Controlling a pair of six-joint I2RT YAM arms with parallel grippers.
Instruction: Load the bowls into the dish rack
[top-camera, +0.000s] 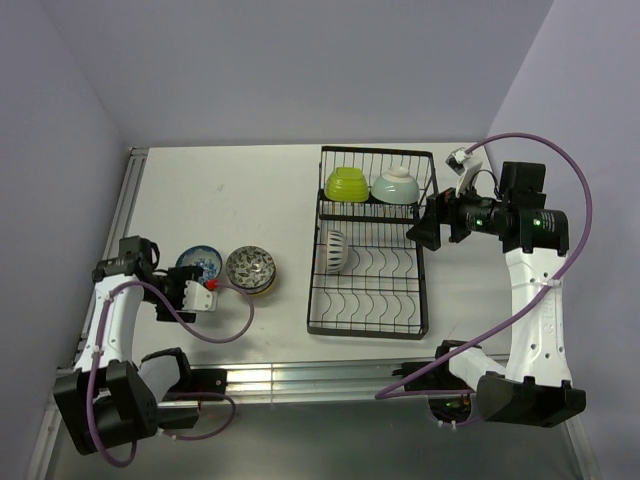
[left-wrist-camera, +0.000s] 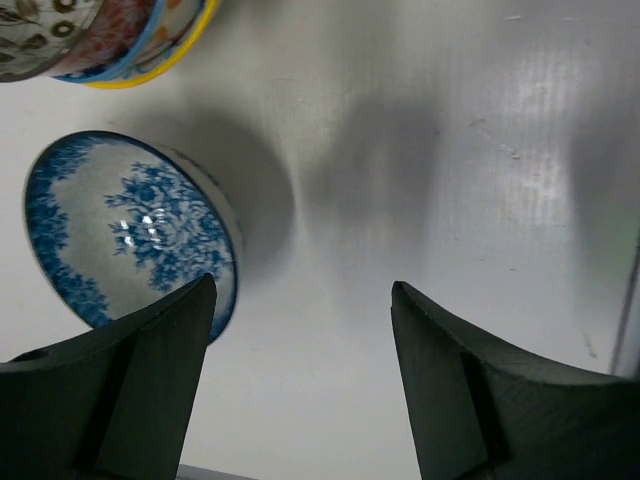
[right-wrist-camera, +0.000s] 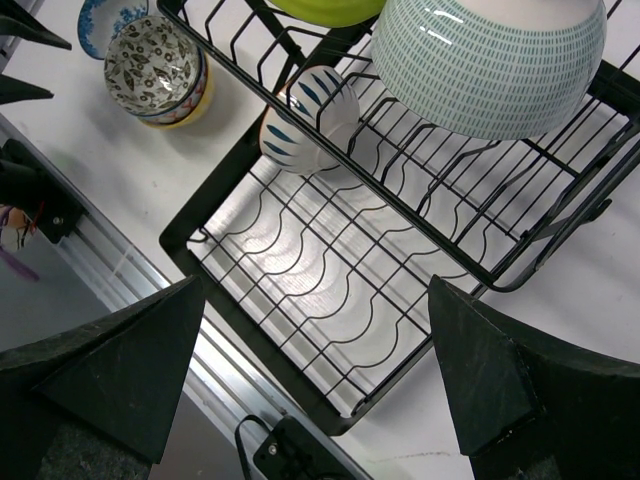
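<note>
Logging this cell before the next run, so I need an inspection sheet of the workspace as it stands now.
Surface: white table.
Job's things: dish rack holds lime bowl, mint bowl, striped bowl; blue bowl and patterned bowl sit on the table.
Clutter: nothing seen.
Grippers: left gripper open beside the blue bowl; right gripper open at the rack's edge.
Cables: purple cables loop along both arms.
Surroundings: pale walls, aluminium rail.

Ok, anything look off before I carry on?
Nothing stands out. The lime green bowls and mint bowl sit upside down in the raised section of the dish rack, the striped bowl stands on edge in the slots, and the blue bowl and patterned stack sit upright on the table. No spills or breakage visible.
</note>
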